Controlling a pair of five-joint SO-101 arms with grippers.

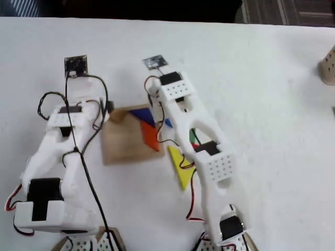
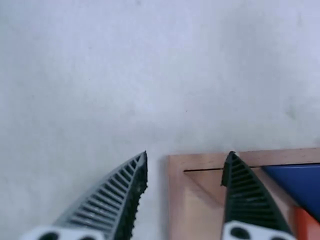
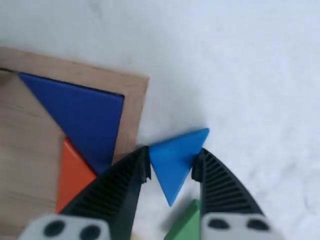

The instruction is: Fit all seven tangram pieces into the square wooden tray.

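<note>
The square wooden tray point(image 1: 123, 144) lies between the arms. It holds a dark blue triangle point(image 1: 141, 113) point(image 3: 80, 112) and an orange piece point(image 1: 149, 136) point(image 3: 72, 175). My left gripper point(image 2: 187, 167) is open at the tray's far left corner point(image 2: 175, 165), one finger inside the rim and one outside. My right gripper point(image 3: 172, 160) is shut on a small light blue triangle point(image 3: 175, 157) point(image 1: 168, 123) just outside the tray's right rim point(image 3: 135, 90). A green piece point(image 3: 186, 222) point(image 1: 192, 137) and a yellow triangle point(image 1: 180, 166) lie on the table, partly hidden under the right arm.
The white table stretches far and to the right. A pale perforated object point(image 1: 328, 65) stands at the right edge. Two small boards point(image 1: 76, 64) point(image 1: 155, 63) lie beyond the arms, with black cables point(image 1: 86, 172) trailing over the left arm.
</note>
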